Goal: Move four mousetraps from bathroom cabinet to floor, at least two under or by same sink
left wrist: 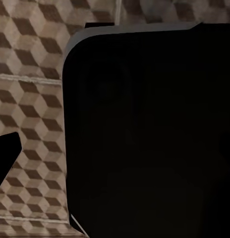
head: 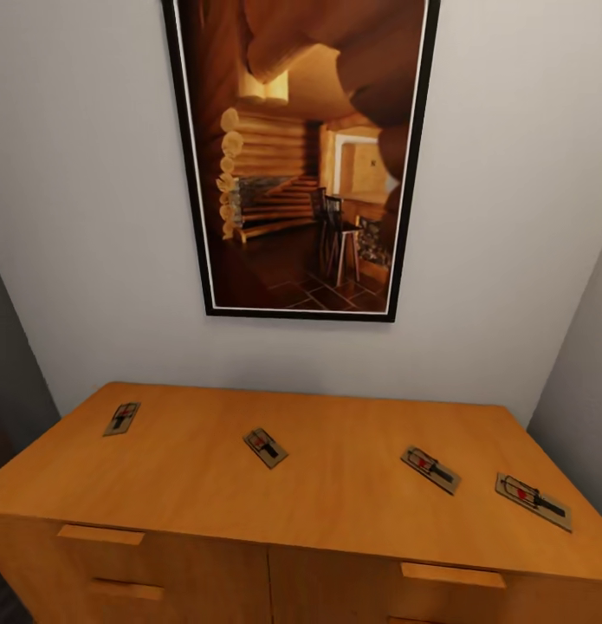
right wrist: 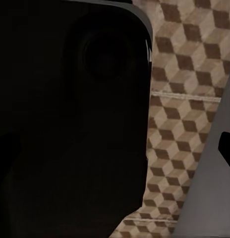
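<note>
Jaw state: cannot tell for either arm. Both wrist views look down past a large dark body at the bathroom floor [left wrist: 30, 99] (cube-pattern tile, pale grout lines), so both arms appear to hang low, well below the work surface.

Outward from there: the cabinet [head: 335, 511] stands directly ahead against the far wall, below a framed picture [head: 301, 156]. All four mousetraps lie flat on its top, spread in a rough row left to right:
- far-left mousetrap [head: 121, 418], long axis running near-to-far
- centre-left mousetrap [head: 265, 447], axis diagonal
- centre-right mousetrap [head: 430, 470], axis diagonal, left-far to right-near
- right mousetrap [head: 533, 501], same diagonal, closest to the near right edge

Judgement: the left two fall to the left arm, the right two to the right arm. Either arm must rise to cabinet-top height first, then close across a trap's short axis.
</note>
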### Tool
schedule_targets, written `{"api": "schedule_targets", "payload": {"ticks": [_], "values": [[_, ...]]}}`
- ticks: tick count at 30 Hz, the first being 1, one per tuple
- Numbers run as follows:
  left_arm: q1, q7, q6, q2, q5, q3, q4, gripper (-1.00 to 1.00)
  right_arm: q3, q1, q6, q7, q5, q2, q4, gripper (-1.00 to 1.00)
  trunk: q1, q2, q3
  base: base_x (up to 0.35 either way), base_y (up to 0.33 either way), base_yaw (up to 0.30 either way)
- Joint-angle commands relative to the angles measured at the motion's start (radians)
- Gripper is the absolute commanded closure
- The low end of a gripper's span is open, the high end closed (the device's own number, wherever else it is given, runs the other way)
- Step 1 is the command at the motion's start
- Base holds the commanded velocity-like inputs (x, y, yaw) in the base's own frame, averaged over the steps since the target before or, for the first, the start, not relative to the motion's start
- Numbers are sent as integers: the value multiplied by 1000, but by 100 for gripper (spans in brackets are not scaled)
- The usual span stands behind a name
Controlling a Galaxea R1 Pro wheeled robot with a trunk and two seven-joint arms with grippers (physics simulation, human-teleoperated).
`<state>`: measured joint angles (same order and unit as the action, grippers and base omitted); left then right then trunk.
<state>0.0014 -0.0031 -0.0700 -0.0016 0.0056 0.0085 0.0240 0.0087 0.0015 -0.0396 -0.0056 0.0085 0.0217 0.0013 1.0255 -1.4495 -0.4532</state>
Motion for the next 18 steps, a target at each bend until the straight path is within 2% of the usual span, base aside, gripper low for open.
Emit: {"api": "schedule_targets", "payload": {"ticks": [1,13,18], "values": [[0,0,-2,0,1,1,1,-100,1,0,-4,-1,1,0,0,-100,-1,0,-1,-319,0,0],[0,0,-2,0,1,1,1,-100,1,0,-8,-1,1,0,0,-100,-1,0,-1,-324,0,0],[0,0,-2,0,1,1,1,-100,1,0,-8,-1,1,0,0,-100,-1,0,-1,-194,0,0]]}}
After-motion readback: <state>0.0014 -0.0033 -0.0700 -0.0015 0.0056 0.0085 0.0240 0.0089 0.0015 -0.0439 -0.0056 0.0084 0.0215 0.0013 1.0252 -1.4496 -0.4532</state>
